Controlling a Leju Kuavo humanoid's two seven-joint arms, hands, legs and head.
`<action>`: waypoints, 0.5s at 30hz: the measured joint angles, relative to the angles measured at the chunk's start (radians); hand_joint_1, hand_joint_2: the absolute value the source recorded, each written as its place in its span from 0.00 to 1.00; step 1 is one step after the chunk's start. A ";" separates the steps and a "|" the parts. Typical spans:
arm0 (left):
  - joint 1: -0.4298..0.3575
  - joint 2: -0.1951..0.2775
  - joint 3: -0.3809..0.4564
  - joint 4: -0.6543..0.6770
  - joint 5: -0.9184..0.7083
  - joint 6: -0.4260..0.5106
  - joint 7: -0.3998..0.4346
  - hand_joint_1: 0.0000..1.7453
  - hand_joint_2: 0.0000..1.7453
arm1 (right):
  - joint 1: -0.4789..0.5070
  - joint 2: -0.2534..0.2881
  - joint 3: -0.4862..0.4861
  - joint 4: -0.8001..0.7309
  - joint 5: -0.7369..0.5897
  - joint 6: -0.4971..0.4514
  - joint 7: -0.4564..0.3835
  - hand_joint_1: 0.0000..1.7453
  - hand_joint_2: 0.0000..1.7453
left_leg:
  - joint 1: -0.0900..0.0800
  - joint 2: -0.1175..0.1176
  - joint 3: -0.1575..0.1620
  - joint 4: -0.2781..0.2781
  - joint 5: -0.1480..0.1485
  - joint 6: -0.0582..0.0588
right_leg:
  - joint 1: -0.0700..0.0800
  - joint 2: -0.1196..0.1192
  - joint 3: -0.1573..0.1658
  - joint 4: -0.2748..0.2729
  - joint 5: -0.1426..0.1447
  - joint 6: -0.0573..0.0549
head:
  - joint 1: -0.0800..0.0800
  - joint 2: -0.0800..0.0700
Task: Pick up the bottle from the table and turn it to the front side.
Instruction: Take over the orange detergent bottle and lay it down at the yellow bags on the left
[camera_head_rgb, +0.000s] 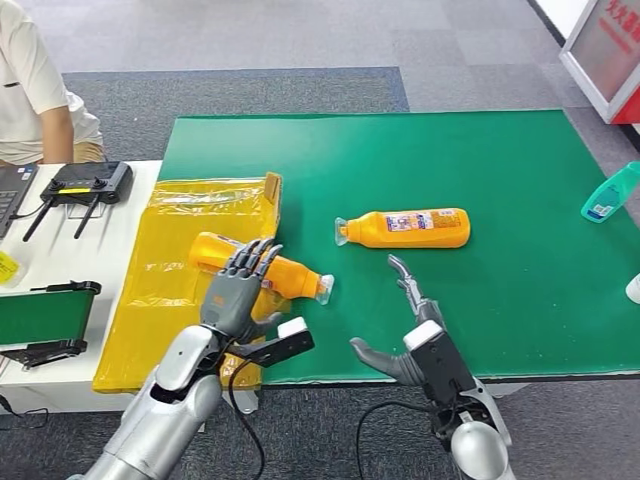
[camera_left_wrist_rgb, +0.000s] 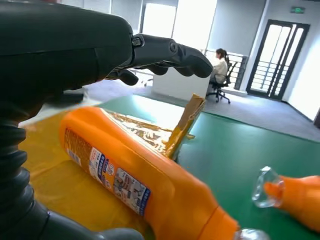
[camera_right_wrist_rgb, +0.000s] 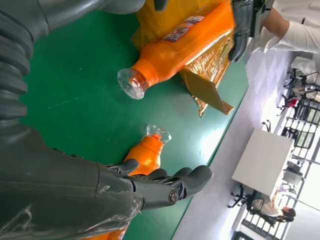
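Head view shows your left hand (camera_head_rgb: 240, 290) spread, holding nothing, above the near bottle (camera_head_rgb: 260, 267) lying across the yellow-taped cardboard (camera_head_rgb: 162, 290); close off-centre and it may roll away.

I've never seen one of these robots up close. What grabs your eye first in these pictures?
Two bright orange bottles lying on their sides stand out: one partly on a piece of yellow-taped cardboard at the green mat's left edge, the other out on the mat. The robot's left hand hovers open over the first bottle, while its right hand waits open at the mat's near edge. A teal bottle lies far right.
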 joint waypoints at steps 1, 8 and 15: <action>0.018 -0.002 0.008 -0.033 0.037 -0.016 -0.007 0.00 1.00 | 0.003 0.001 -0.001 -0.004 0.004 -0.004 0.004 0.00 1.00 | 0.000 0.000 0.000 0.000 0.000 0.000 | 0.000 0.000 0.000 0.000 0.000 0.000 | 0.000 0.000; 0.153 -0.002 0.080 -0.218 0.280 -0.108 -0.060 0.00 1.00 | 0.007 0.005 -0.007 -0.010 0.020 -0.012 0.048 0.00 1.00 | 0.000 0.000 0.000 0.000 0.000 0.000 | 0.000 0.000 0.000 0.000 -0.001 0.000 | 0.000 0.000; 0.275 -0.045 0.214 -0.372 0.703 -0.288 -0.071 0.00 1.00 | 0.009 0.025 -0.039 -0.011 0.040 -0.027 0.169 0.00 1.00 | 0.000 0.000 0.000 0.000 0.000 0.000 | 0.000 0.000 0.000 0.000 -0.001 0.000 | 0.000 0.000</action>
